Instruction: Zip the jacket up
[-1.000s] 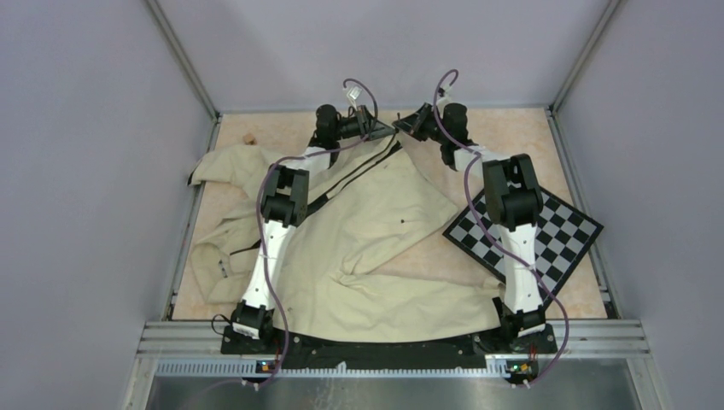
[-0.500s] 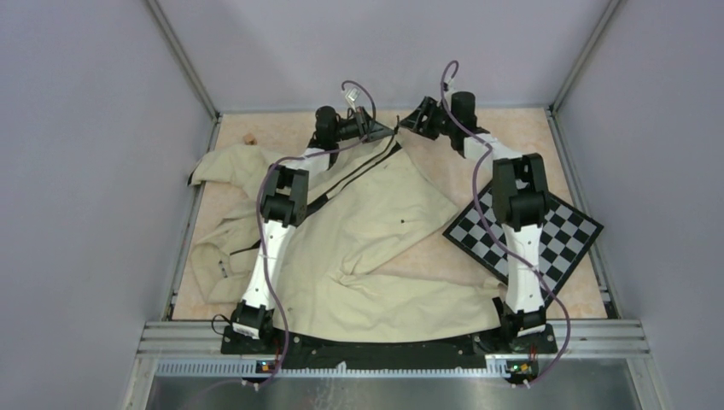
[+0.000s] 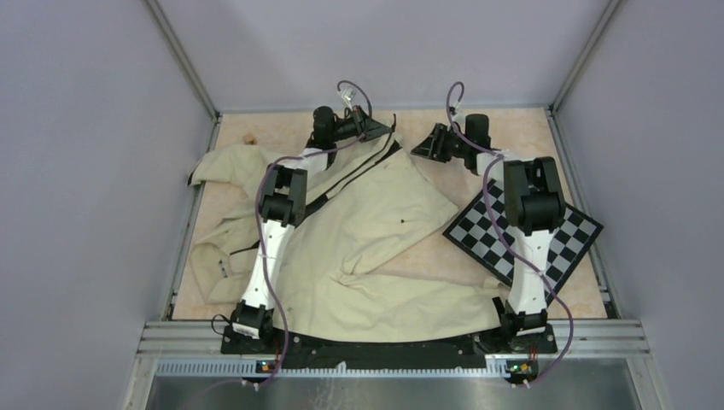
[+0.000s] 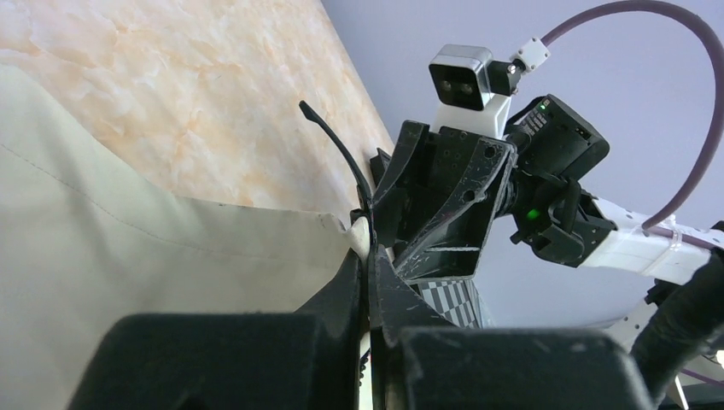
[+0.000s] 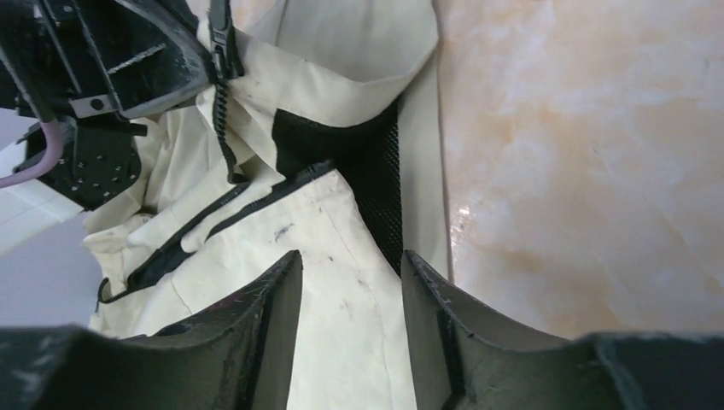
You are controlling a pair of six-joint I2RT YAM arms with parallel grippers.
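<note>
While the left gripper pinches the jacket at upper centre, the right gripper hangs empty.
Left jaws are clamped tight on the black zipper edge; right jaws stand parted just beside it. The cream jacket sprawls across the frame's middle and left.

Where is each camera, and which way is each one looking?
Top: high behind the bases, looking down on table, jacket and checkerboard; left arm and right arm show.
Left wrist: looks along the shut left gripper, pinching the jacket, toward the right gripper.
Right wrist: looks past its open fingers, down at jacket and left gripper.
Shared: each wrist view shows the other gripper.
</note>
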